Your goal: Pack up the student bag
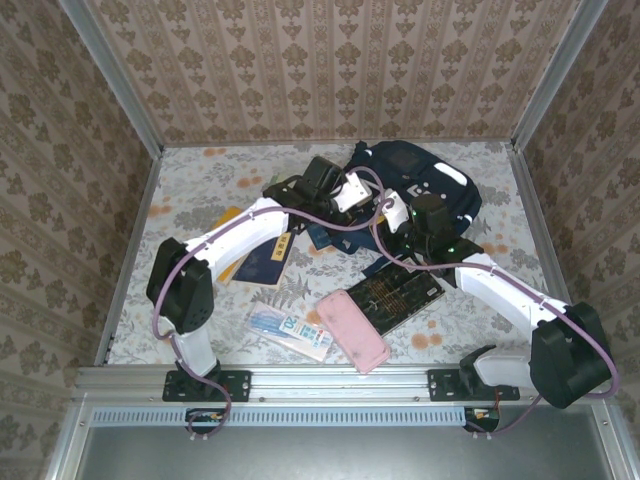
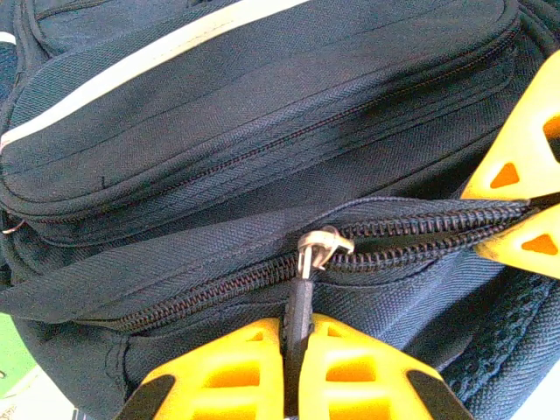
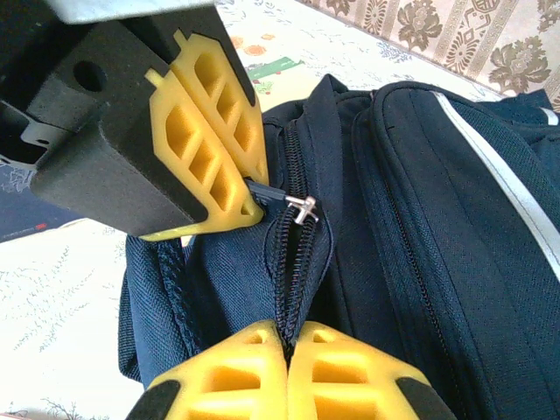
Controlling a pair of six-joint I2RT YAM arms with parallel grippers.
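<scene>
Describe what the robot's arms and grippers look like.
Both arms have white links, on the left arm and the right arm, between bulky black joints, with a lilac cable running along each. The left gripper and right gripper have yellow plastic fingers with angular cut-outs on black bodies.

Navy woven cloth, matt and finely twill-ribbed, on the student bag (image 2: 262, 114), smooth white stripe (image 2: 149, 57) at upper left of the frame, bright polished metal zipper slider (image 2: 319, 247), matt black zipper pull (image 2: 299, 306), coarse dark zipper teeth (image 2: 420, 227), matt yellow moulded plastic on left gripper (image 2: 293, 341) and right gripper (image 3: 285, 341)
</scene>
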